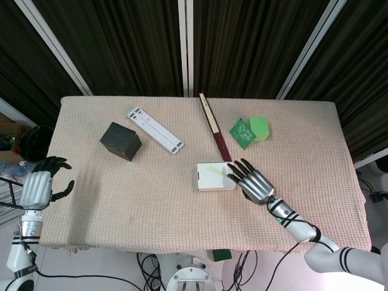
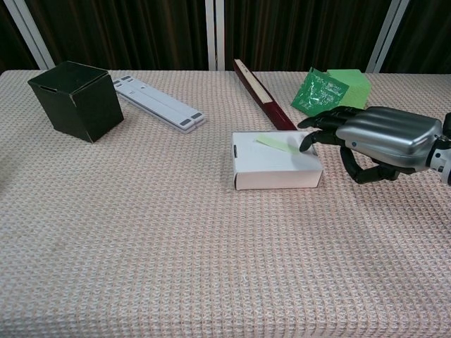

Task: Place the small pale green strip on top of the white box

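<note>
I see a beige woven-cloth table [image 1: 182, 212], dark ribbed curtain panels [image 1: 133, 42] with white vertical posts [image 1: 187, 42] behind its far edge, pale floor with cables [image 1: 151, 267] below its near edge.

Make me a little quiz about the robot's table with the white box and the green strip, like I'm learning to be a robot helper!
1. True or false: the pale green strip lies on top of the white box.
2. Which hand is beside the white box? A) left hand B) right hand
3. Fill in: the black box sits next to the flat white ____.

Key: 1 true; 2 B; 3 bar.
</note>
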Tool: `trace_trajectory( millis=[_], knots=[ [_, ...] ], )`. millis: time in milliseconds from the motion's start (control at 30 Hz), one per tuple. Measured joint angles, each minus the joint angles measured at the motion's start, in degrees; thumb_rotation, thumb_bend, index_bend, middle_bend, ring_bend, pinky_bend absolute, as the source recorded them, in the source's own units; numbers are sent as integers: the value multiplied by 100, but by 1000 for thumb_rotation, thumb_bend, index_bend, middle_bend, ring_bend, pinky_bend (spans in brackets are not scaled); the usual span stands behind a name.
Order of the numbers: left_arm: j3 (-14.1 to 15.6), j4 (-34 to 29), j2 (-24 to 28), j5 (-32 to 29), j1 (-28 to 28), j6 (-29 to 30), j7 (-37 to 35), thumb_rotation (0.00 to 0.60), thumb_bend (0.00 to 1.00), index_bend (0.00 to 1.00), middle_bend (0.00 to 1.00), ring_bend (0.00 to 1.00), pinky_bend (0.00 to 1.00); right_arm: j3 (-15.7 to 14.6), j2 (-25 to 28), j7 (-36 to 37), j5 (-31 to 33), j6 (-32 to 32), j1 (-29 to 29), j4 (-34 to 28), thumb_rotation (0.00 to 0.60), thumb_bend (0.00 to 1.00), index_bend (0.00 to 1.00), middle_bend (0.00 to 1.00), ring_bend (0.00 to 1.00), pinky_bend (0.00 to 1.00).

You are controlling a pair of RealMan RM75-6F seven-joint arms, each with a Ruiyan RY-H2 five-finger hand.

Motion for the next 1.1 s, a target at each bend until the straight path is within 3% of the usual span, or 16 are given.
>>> trace_trajectory(
  millis=[1100],
  knots=[
    [7,-73,58,48,52,111,2,551,299,397,251,148,232,8,3,161,-52,8,5,108,558,1000,217,0,0,0]
  ],
)
